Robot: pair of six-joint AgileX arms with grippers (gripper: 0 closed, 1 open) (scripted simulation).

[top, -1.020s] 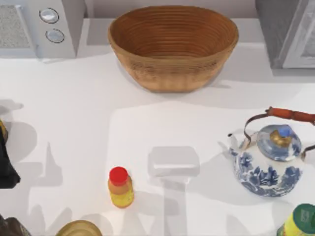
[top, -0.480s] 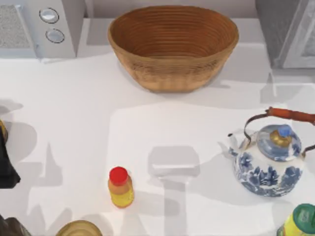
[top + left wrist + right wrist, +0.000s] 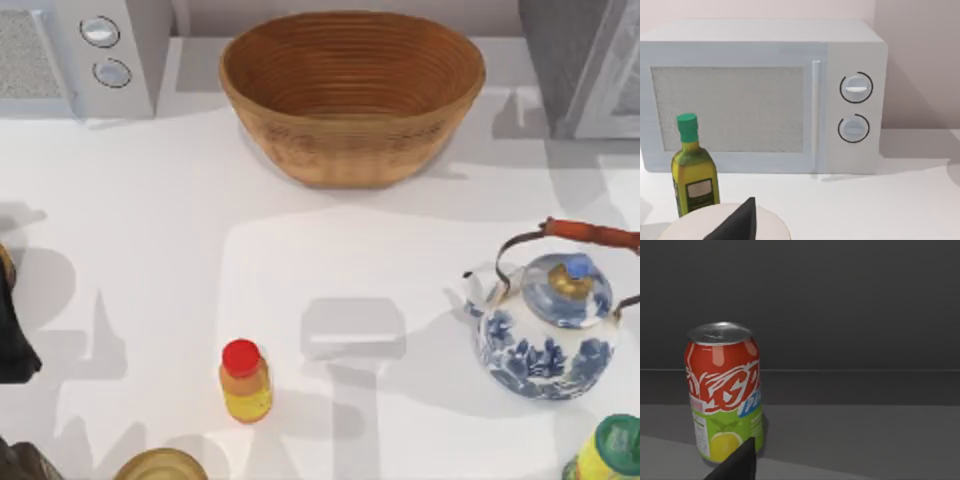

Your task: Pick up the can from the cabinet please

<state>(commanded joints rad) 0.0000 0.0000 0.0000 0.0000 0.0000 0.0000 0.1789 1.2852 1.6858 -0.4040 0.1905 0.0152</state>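
several things crowd the white table (image 3: 150,220), read from the top view's left: a pale microwave (image 3: 75,55) at the far left corner with two round dials, a dark shape at the left edge that may be part of my left arm, a small yellow bottle with a red cap (image 3: 245,381) near the front, a tan round lid (image 3: 160,465) at the front edge, a woven basket (image 3: 352,95) at the back middle, a blue-and-white teapot (image 3: 548,328) on the right, a green-capped bottle (image 3: 608,452) at the front right corner, and the grey cabinet (image 3: 585,65) at the back right. the left wrist view faces the microwave, with an olive oil bottle (image 3: 694,172) upright before its door. the red and green can (image 3: 725,390) stands upright on the cabinet's dark shelf, with one dark fingertip (image 3: 737,465) of the right gripper low in front of it, apart from it as far as i can see. i cannot tell how either gripper's jaws stand.
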